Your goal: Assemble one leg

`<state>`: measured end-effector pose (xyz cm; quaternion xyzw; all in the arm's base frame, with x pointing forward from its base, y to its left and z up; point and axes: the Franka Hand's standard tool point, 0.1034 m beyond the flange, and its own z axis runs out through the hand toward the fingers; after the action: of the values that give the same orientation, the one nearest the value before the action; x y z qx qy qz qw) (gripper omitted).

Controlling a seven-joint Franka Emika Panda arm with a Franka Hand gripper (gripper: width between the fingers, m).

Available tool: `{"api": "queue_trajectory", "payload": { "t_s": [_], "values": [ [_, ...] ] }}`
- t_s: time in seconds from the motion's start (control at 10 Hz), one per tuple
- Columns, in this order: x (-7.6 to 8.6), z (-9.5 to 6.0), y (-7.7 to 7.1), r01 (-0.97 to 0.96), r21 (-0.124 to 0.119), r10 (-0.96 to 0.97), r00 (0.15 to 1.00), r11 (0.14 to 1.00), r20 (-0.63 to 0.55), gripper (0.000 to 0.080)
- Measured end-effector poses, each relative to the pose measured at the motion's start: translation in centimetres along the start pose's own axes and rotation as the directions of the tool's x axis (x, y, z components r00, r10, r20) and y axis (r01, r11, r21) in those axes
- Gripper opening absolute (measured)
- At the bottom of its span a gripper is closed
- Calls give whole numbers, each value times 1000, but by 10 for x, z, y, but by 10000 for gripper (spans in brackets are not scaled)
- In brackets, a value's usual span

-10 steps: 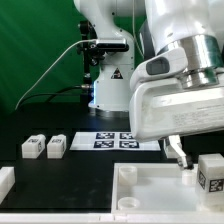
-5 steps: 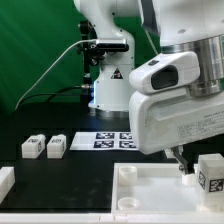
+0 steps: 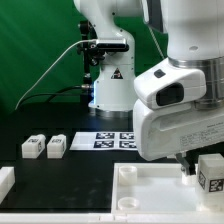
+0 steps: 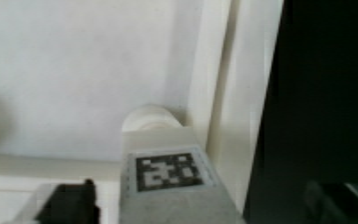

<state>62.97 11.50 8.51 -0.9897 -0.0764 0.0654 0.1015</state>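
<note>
Robotics lab bench: green backdrop curtain [image 3: 30, 30], black table [image 3: 70, 176], marker board [image 3: 115, 141] with fiducial tags, white Franka arm [image 3: 108, 78].

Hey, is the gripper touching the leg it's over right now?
Apart. The wrist view shows the leg lying between the fingers of the open gripper, with a visible gap on each side.

A green backdrop [image 3: 40, 40] fills the wall behind, evenly lit, with soft folds that suggest cloth, though the picture is too coarse to be sure. A thin white cable [image 3: 40, 73] arcs across it. Below lies a matte black table [image 3: 75, 172], carrying the marker board [image 3: 112, 140].
</note>
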Motion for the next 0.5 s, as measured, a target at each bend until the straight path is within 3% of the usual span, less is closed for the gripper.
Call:
{"api": "queue_trajectory", "payload": {
  "t_s": [0.1,0.2,0.5],
  "values": [
    [0,0,0,0,0,0,1000,1000,0,389],
    [0,0,0,0,0,0,1000,1000,1,313],
    [0,0,0,-41,1,41,999,999,0,313]
  ]
}}
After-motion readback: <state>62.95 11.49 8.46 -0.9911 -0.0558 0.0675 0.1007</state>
